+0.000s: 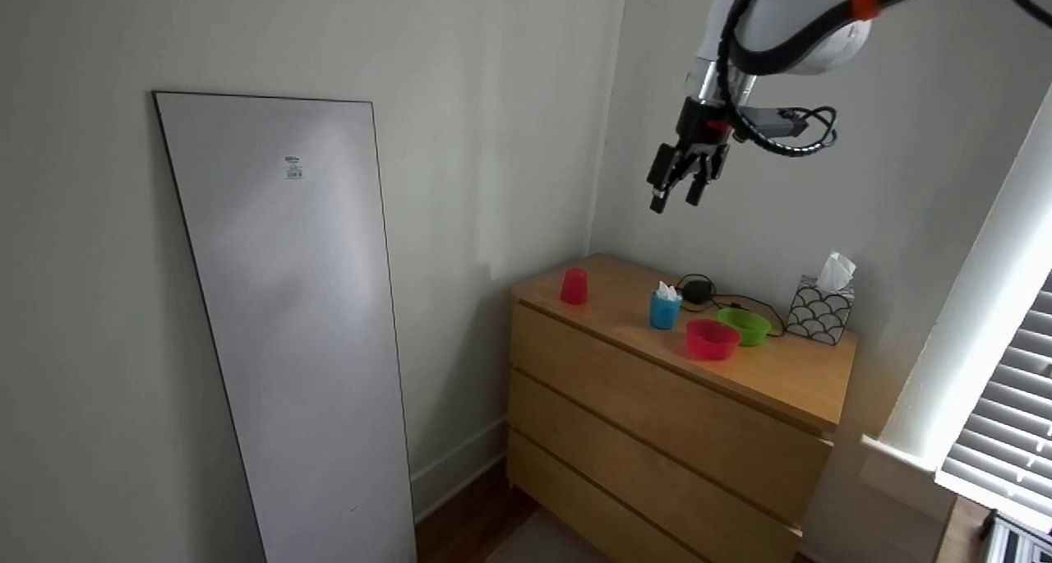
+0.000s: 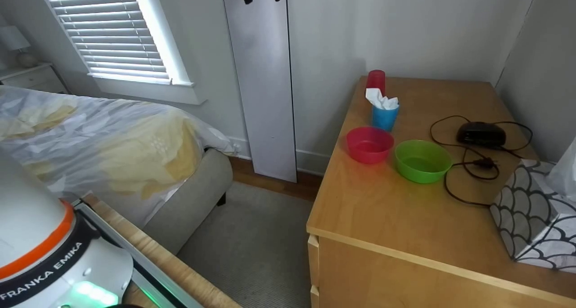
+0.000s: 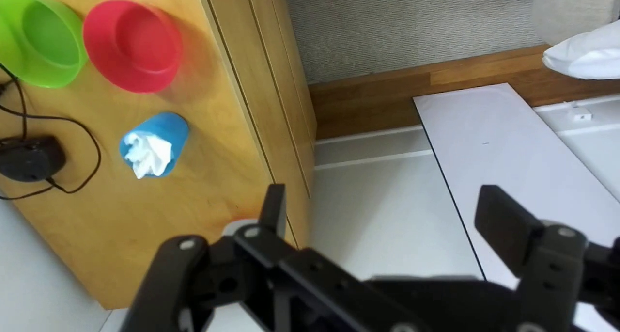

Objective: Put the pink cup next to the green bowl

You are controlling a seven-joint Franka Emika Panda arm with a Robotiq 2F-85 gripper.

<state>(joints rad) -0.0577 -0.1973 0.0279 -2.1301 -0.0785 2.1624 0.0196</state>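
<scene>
The pink cup (image 1: 574, 287) is a small pinkish-red cup standing at the far end of the dresser top, near its front edge. It also shows in an exterior view (image 2: 376, 81), partly behind the blue cup. In the wrist view it is hidden behind a finger, with only a reddish tint on the wood beside it. The green bowl (image 1: 745, 326) sits nearer the dresser's other end, beside the magenta bowl; both exterior views and the wrist view (image 3: 43, 41) show it. My gripper (image 1: 675, 197) is open and empty, high above the dresser. Its fingers (image 3: 382, 196) are wide apart.
The magenta bowl (image 2: 370, 145) and a blue cup with tissue (image 2: 385, 115) stand between the pink cup and the green bowl. A black adapter with cables (image 2: 481, 135) lies behind. A patterned tissue box (image 2: 531, 213) stands at the near end. A tall white panel (image 1: 279, 316) leans on the wall.
</scene>
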